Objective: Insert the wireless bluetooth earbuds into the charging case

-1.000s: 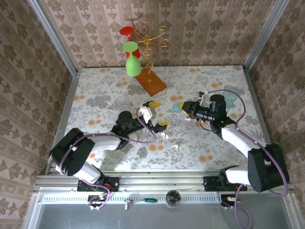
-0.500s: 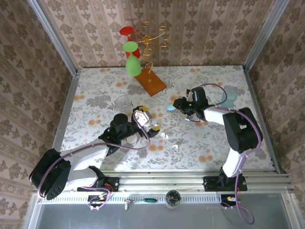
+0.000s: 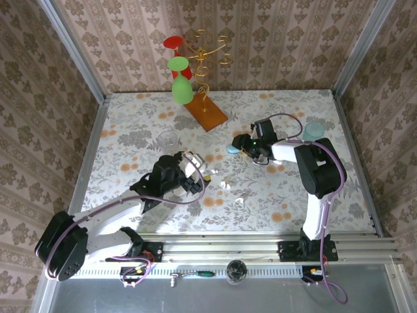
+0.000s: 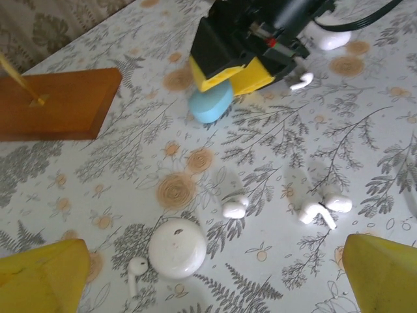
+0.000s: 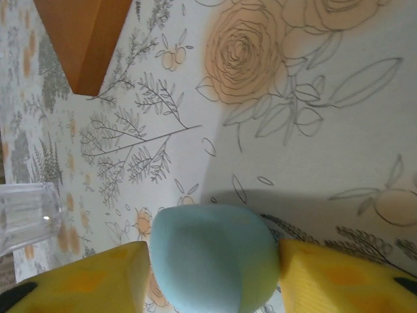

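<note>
Both arms have shifted: the right end effector [image 5: 214, 261] now brackets the blue case [image 4: 210, 104] further left (pinching or releasing, unclear), while the left end effector [image 4: 215, 254] hangs spread wide above the earbuds [image 4: 234, 207], which lie loose on the desk [image 4: 130, 163] by the white case [image 4: 177, 246].

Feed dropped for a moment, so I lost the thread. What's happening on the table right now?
The right gripper has its fingers on either side of the pale blue case; whether it is squeezing is unclear. The left gripper hangs wide open above the white case and loose white earbuds on the table. No earbud is held.
</note>
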### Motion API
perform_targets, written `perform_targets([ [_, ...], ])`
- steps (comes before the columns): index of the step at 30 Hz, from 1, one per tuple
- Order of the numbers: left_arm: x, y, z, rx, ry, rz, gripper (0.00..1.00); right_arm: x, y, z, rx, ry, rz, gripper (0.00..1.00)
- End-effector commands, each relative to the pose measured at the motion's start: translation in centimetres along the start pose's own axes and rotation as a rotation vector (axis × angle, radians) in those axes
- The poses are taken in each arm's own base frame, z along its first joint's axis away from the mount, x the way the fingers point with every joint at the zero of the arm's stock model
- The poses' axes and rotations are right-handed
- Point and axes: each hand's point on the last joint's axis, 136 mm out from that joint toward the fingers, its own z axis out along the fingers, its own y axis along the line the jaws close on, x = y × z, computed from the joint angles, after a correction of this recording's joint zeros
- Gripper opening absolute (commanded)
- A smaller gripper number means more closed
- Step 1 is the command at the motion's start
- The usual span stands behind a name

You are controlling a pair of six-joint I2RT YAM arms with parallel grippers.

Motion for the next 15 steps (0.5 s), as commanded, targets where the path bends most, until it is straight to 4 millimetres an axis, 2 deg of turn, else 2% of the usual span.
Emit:
perform_targets([
  [1,0.5,1.0,-1.2,-0.041,0.112,-0.065,1.00,-1.5,0.6,-2.8,0.061,-0.074,-0.058,0.63],
  [4,1.8,0.9,-2.1,-0.041,0.240,-0.065,0.97,-1.6,1.2,-4.7,0.071,-0.098,-0.103,0.68],
  [8,3.5,0.5,-3.1,-0.007,0.423,-0.019,0.97,-0.9,3.1,-6.9,0.025,-0.104,-0.215,0.75],
  [10,4.0,0.4,-3.2,0.012,0.503,-0.015,0.91,-0.3,3.8,-7.9,0.018,-0.106,-0.270,0.78],
  [15,5.8,-0.6,-3.1,0.088,0.710,-0.007,0.90,0.9,3.8,-10.1,0.043,-0.126,-0.324,0.80],
])
